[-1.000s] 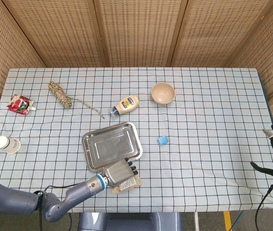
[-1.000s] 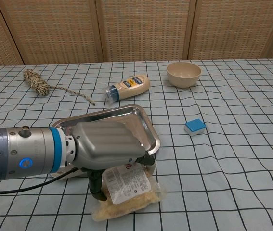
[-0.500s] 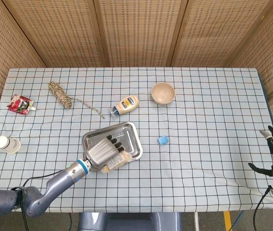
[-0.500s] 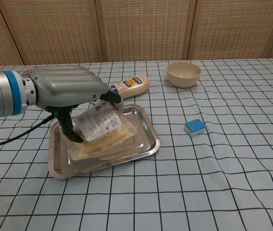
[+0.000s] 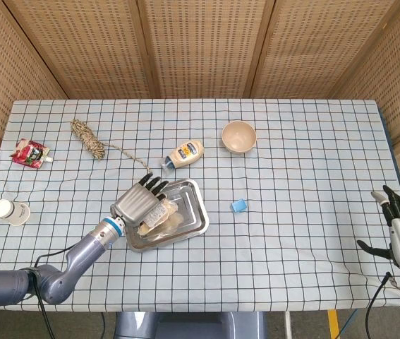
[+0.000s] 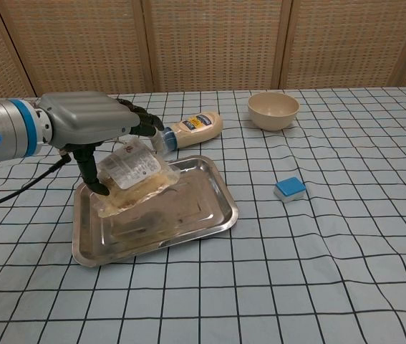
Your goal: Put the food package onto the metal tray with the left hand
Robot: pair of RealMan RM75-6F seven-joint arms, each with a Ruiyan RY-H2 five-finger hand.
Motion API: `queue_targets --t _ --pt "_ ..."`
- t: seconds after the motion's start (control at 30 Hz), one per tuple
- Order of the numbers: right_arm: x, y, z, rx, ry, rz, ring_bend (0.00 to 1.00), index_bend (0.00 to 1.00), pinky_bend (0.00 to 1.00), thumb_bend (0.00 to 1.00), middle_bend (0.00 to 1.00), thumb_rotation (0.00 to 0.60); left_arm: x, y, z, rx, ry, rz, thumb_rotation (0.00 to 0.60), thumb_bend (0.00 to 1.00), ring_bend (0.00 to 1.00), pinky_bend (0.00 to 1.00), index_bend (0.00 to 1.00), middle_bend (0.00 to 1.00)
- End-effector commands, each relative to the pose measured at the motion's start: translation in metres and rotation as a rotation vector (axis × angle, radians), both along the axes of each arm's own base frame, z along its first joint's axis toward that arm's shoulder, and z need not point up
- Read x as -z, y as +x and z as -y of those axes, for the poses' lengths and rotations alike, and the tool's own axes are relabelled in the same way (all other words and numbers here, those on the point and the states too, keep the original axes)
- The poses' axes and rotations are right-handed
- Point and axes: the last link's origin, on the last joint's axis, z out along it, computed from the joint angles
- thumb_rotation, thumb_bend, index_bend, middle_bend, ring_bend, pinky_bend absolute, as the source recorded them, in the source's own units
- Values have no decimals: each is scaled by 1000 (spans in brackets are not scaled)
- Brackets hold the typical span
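Note:
The food package [image 6: 131, 175], a clear pouch with a white label and yellowish contents, hangs tilted over the left half of the metal tray [image 6: 217, 215]. Its low corner is close to the tray floor. My left hand [image 6: 88, 122] is above it, thumb in front of the pouch's left edge and the other fingers stretched out flat over it. From the head camera the left hand [image 5: 135, 203] covers the tray's [image 5: 198, 205] left side, with the package [image 5: 161, 215] showing beside it. At the table's right edge my right hand [image 5: 397, 226] holds nothing, its fingers apart.
A mayonnaise bottle [image 6: 195, 125] lies just behind the tray. Further back right stands a beige bowl [image 6: 273, 109]. A blue block [image 6: 290, 189] sits right of the tray. A rope bundle [image 5: 88, 138], a red pouch [image 5: 30, 152] and a white bottle [image 5: 10, 211] are on the left.
My left hand carried the package from the table's front edge up over the tray, then further back and left. Its fingers have straightened out. The right hand moved slightly sideways.

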Motion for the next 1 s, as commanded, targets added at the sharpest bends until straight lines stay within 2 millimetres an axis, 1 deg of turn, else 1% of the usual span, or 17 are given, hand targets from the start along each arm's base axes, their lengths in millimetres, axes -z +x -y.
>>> queue_targets --t 0.03,0.13,0.3,0.33,0.37,0.43,0.47,0.53,0.6,0.63,0.77,0.9,0.93,1.0 --pt "0 1 0 -3 1 0 0 146 0 75 0 600 -2 2 2 -8 17 11 600 83 0 0 14 0" --pt "0 2 -1 -8 0 1 0 147 0 74 0 600 -6 1 3 -16 28 14 600 55 0 0 9 0" --pt "2 3 -2 -12 8 -1 0 147 0 74 0 600 -16 -2 6 -21 56 12 600 51 0 0 7 0" --pt "3 4 -3 -16 13 -4 0 147 0 74 0 600 -23 -4 10 -36 69 32 600 51 0 0 7 0" --pt "4 4 -4 -20 19 -11 0 147 0 74 0 600 -34 -10 19 -46 99 56 600 51 0 0 7 0" --pt "5 5 -4 -21 22 -17 0 147 0 73 0 600 -47 -19 31 -42 142 79 600 52 0 0 7 0" --pt "6 5 -4 -21 23 -20 0 147 0 73 0 600 -53 -25 36 -46 168 90 600 52 0 0 7 0" --pt "8 4 -5 -19 26 -33 0 147 0 74 0 600 -72 -47 56 -99 247 136 600 57 0 0 8 0" --pt "10 4 -5 -19 30 -40 0 147 0 74 0 600 -84 -63 70 -140 301 171 600 61 0 0 8 0" --pt "11 5 -5 -21 32 -44 0 147 0 74 0 600 -91 -74 79 -161 340 186 600 63 0 0 8 0" --pt "15 8 -6 -34 38 -60 0 146 0 74 0 600 -109 -114 106 -223 454 190 600 62 0 0 2 0" --pt "20 11 -7 -45 48 -72 0 146 0 74 0 600 -119 -142 129 -288 513 206 600 63 0 0 0 0" --pt "21 12 -7 -47 50 -74 0 146 0 74 0 600 -121 -147 133 -302 521 212 600 63 0 0 0 0" --pt "24 13 -8 -54 62 -83 0 147 0 74 0 600 -129 -163 148 -361 553 233 600 63 0 0 0 0"
